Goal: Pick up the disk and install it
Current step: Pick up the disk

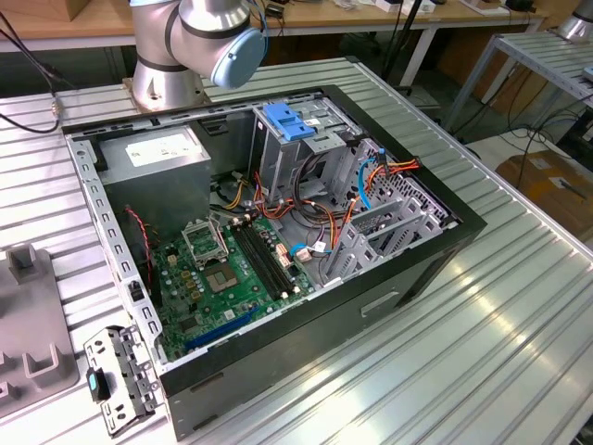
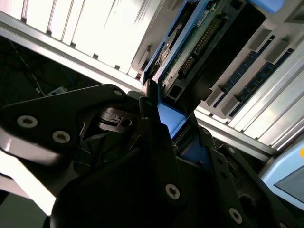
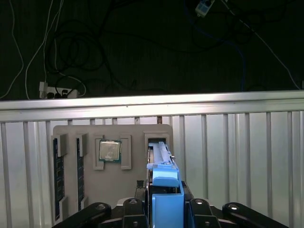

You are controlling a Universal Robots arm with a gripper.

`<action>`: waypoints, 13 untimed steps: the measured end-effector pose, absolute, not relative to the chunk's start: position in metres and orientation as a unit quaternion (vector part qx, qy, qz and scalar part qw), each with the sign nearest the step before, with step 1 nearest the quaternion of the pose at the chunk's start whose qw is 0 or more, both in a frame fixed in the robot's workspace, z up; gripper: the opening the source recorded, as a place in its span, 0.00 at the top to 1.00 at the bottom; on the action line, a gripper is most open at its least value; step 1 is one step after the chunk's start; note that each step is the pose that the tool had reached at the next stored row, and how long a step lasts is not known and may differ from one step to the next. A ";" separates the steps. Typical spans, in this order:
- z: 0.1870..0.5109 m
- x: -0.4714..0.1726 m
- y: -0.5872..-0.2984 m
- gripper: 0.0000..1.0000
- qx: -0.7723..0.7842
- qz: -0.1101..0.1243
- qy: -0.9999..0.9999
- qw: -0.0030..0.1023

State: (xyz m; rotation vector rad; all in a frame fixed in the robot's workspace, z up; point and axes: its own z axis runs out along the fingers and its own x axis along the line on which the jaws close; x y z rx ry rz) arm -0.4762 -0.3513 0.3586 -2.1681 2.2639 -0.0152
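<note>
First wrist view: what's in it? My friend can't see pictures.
The robot's pincer grips the disk by its blue frame, standing on edge at a slot in a grey tray. The tray also holds a square chip and memory sticks, on a ribbed metal table with cables in the dark beyond.

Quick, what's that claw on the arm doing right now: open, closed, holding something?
End effector: closed, holding the disk.

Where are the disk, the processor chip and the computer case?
disk (image 3: 165, 177): first wrist view, blue carrier frame.
processor chip (image 3: 109, 151): first wrist view, metal lid.
computer case (image 1: 306, 360): exterior view, black outer side wall.
</note>
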 end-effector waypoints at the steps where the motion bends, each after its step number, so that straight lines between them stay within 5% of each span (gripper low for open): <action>1: 0.360 -0.476 -0.351 0.64 -0.692 -0.005 0.722 0.003; 13: 0.367 -0.476 -0.351 0.64 -0.692 -0.005 0.722 0.003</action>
